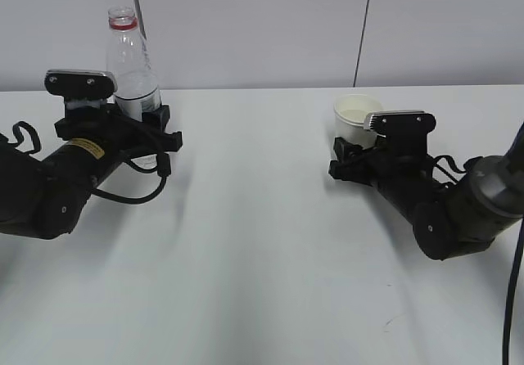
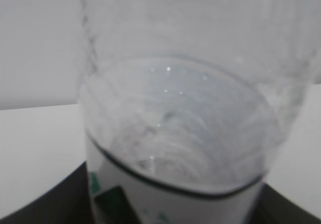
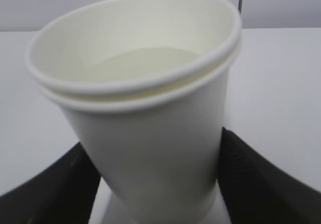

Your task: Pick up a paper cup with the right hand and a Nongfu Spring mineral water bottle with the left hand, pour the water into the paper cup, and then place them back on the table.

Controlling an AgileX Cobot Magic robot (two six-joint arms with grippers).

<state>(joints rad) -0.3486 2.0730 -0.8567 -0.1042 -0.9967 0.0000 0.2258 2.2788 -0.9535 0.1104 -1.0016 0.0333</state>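
Note:
The clear Nongfu Spring bottle (image 1: 131, 62) stands upright at the back left of the white table (image 1: 262, 242), its cap off and red neck ring showing. My left gripper (image 1: 141, 134) is shut on its labelled lower part. In the left wrist view the bottle (image 2: 175, 108) fills the frame between the black fingers (image 2: 45, 209), with the gripper (image 2: 175, 209) closed round it. The white paper cup (image 1: 356, 111) sits at the right. My right gripper (image 1: 348, 154) is shut on it. In the right wrist view the cup (image 3: 150, 133) leans, shows a doubled rim, and is held by the gripper (image 3: 158, 184).
A grey wall with two vertical seams stands behind the table's far edge. A small dark scuff mark (image 1: 391, 320) lies at the front right of the table. Black cables loop beside both arms.

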